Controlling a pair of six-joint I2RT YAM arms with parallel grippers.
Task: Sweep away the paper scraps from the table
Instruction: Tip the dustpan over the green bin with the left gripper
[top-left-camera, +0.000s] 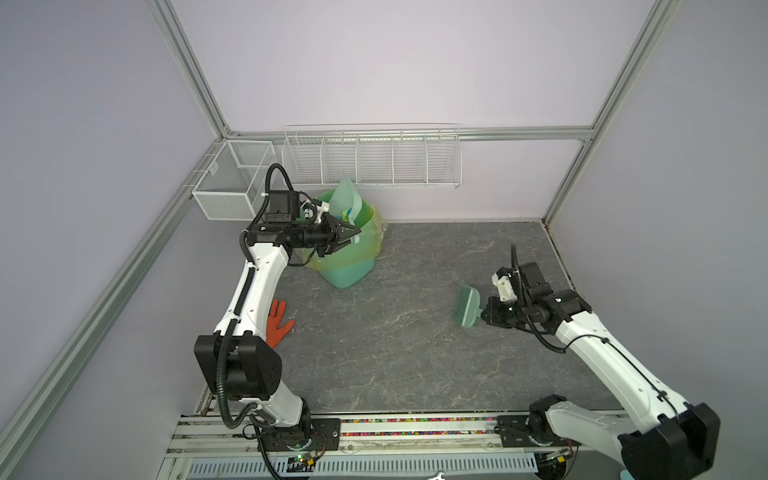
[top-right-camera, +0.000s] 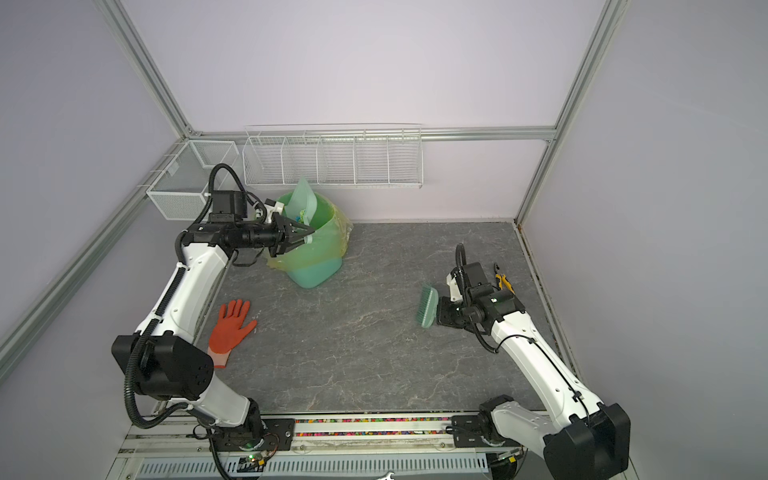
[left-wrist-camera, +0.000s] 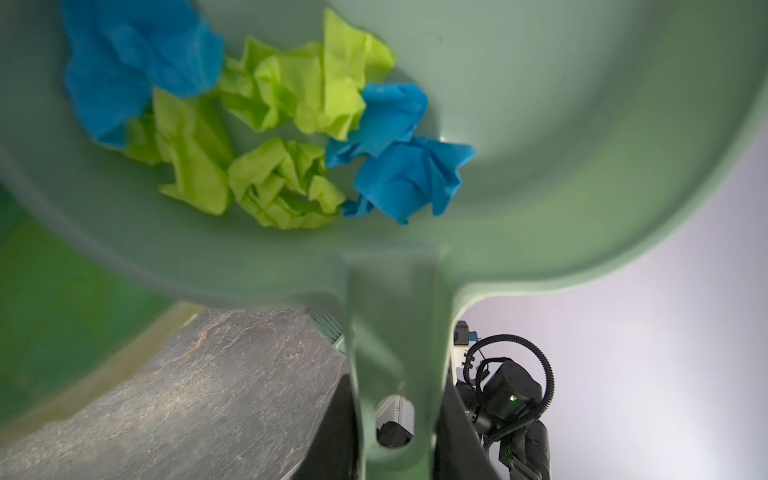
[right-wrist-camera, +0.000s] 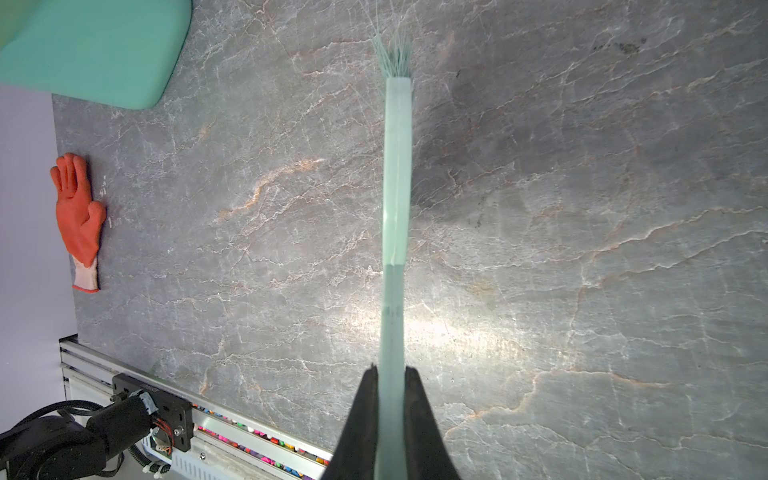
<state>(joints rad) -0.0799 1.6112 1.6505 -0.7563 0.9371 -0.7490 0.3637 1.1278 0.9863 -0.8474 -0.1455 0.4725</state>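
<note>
Spanning both top views: veined dark-grey counter (top-left-camera: 395, 345). Teal bin (top-left-camera: 353, 272) w/ yellow-green liner at 11 o'clock, left arm blocks its near side. Left hand (top-left-camera: 352, 235) pinches pale-green dustpan (left-wrist-camera: 540, 124) by handle, pan tilted over bin; crumpled blue/lime paper scraps (left-wrist-camera: 291, 137) sit in pan. Right hand (right-wrist-camera: 390, 374) clamps brush (top-left-camera: 468, 308) handle, 3 o'clock. Orange glove (top-left-camera: 281, 326), 8 o'clock, half hidden.

Shown: the table (top-left-camera: 395, 332), the dark grey slab with pale veins that you see in both top views, edged by metal rails. Standing on it at the back left is a teal bin (top-left-camera: 351, 272) lined with a yellow-green bag. Lying flat near its left edge is an orange glove (top-right-camera: 230, 328) (fingers toward the back wall). Close to the right edge, in a top view, lie yellow-handled pliers (top-right-camera: 505, 282).
</note>
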